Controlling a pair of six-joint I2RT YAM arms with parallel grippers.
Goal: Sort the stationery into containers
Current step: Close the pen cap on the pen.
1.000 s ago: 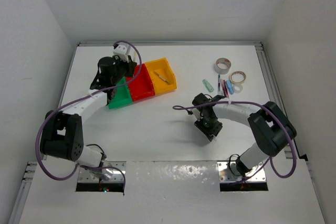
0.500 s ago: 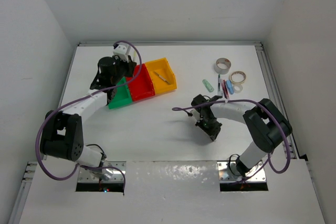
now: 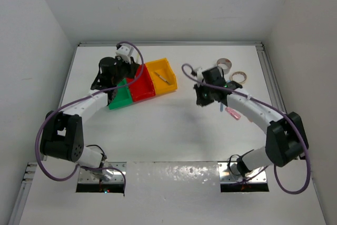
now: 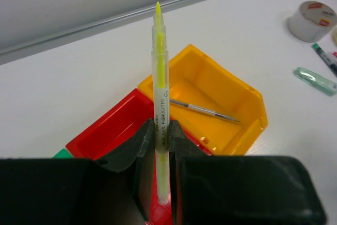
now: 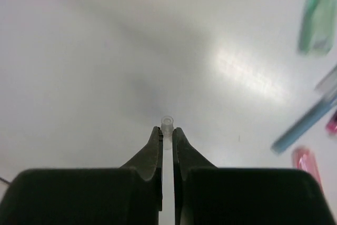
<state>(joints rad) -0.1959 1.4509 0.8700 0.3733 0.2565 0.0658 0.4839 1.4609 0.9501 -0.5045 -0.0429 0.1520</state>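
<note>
My left gripper (image 4: 159,125) is shut on a yellow highlighter (image 4: 159,77), which stands upright over the red container (image 4: 113,127). The green container (image 3: 122,98) and the yellow container (image 3: 169,68) flank the red one, and a thin pen (image 4: 205,110) lies in the yellow one. My right gripper (image 5: 167,130) hangs over bare table, shut on a thin clear pen whose tip (image 5: 167,121) pokes out between the fingertips. To its right lie a pale-green stick (image 5: 318,19), a blue stick (image 5: 305,122) and a pink stick (image 5: 307,162).
A grey-white tape roll (image 3: 225,65) and a tan tape roll (image 3: 239,76) sit at the back right, behind the right arm. White walls enclose the table on three sides. In the top view the right gripper (image 3: 201,97) is right of the containers.
The right arm has swung from the near middle of the table up toward the stationery cluster, and its jaws have closed. A pink stick now lies nearer the front. The left arm has not moved.
</note>
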